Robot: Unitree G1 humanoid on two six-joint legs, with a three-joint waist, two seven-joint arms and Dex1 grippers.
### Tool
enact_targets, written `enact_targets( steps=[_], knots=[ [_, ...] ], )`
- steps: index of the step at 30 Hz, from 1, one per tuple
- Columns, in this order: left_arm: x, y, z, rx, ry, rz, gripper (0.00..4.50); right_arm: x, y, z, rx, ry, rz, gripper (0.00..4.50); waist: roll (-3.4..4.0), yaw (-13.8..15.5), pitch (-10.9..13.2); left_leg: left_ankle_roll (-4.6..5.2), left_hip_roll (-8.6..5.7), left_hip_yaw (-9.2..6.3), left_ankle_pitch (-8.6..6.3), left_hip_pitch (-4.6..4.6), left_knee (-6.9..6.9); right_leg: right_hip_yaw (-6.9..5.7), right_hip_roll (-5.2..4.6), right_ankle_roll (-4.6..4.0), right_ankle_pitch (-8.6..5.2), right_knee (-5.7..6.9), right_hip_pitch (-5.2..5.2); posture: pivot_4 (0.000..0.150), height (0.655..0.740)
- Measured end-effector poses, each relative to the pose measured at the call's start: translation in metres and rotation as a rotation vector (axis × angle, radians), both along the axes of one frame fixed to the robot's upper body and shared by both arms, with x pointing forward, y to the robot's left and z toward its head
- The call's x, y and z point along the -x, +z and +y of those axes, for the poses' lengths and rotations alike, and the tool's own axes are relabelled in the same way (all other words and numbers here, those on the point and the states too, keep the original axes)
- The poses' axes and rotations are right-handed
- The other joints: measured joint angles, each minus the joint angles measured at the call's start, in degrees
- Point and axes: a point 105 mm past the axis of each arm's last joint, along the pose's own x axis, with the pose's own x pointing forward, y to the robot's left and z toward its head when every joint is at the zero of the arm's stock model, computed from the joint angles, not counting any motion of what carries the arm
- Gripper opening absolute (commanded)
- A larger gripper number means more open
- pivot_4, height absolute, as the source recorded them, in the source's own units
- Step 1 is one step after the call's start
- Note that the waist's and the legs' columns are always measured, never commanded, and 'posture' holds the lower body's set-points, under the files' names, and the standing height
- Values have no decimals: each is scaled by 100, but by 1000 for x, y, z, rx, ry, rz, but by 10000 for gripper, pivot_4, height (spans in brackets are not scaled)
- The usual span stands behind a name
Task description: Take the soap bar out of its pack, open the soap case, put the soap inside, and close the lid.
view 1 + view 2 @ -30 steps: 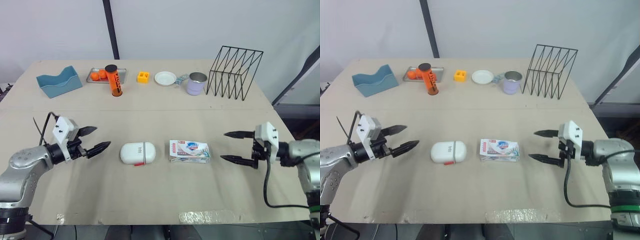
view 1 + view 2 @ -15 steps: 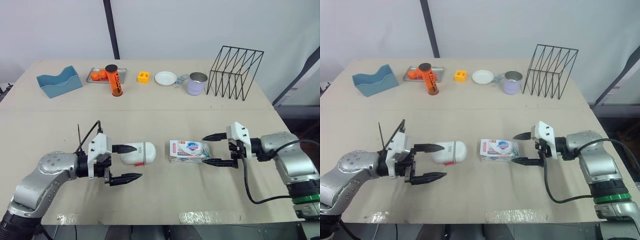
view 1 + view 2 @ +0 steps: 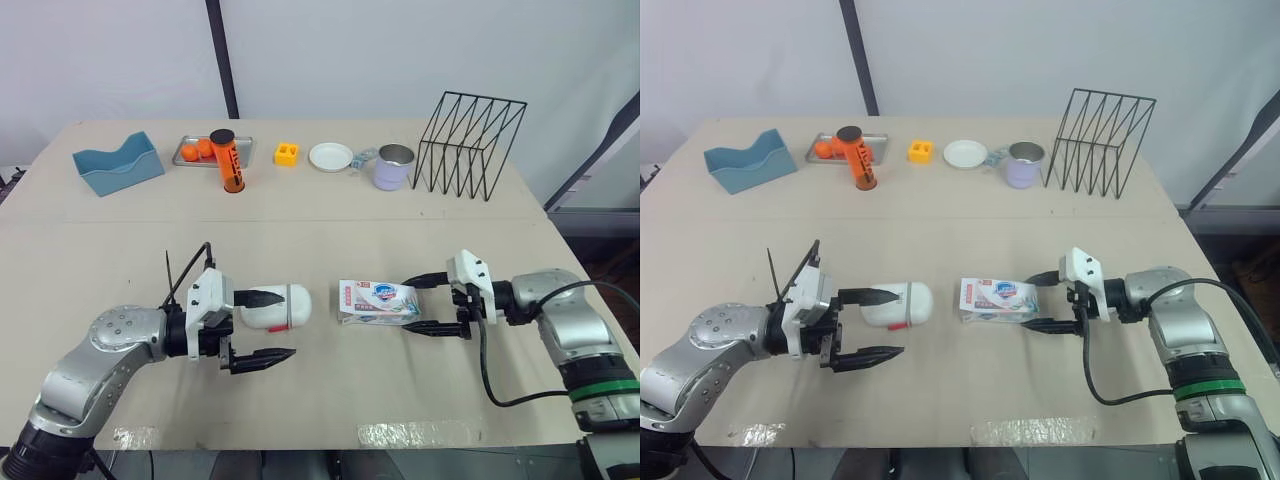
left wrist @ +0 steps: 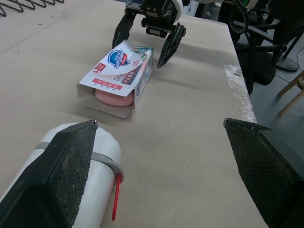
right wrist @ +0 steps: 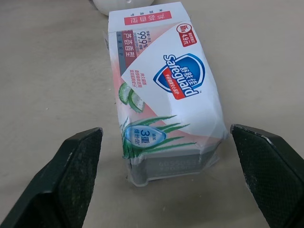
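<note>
Comparing with a second ago, both grippers are found drawn in from the outer edges of the frame toward its centre, while the things themselves have not been shifted. The pack (image 3: 378, 301) is still lying flat just right of centre on the table (image 3: 320, 400), and the case (image 3: 275, 306), shut, is lying just left of centre, near the pack but apart from it.

The right gripper (image 3: 407, 305) has been brought up to the pack's right end, with its fingers spread wide, one on each side of that end. No squeeze is seen in its wrist view, so nothing is held yet.

The left gripper (image 3: 288, 323) has been swung in beside the case and is likewise spread. One finger is seen across the case's left part, the other over bare table nearer the lower edge of the frame. Whether the case is touched cannot be told.

In the left wrist view the pack's end toward the case is seen open, with the pink soap (image 4: 114, 98) showing inside.

The approach is judged done and the first step about to begin. The pack is likely to be pinched at its closed end, so that the soap can be drawn or shaken out. All four steps are still to be done.
</note>
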Motion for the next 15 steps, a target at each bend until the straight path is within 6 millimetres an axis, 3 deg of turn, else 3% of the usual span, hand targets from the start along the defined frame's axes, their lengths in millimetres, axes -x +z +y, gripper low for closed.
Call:
enact_targets(
  steps=[15],
  knots=[
    [-1,4,-3,7,19,-21,45000,-1,-3,-2,-3,6,-7,44324,0,0,0,0,0,0,0,0,0,0,0,0,0,0,0,1500,7400]
  ],
)
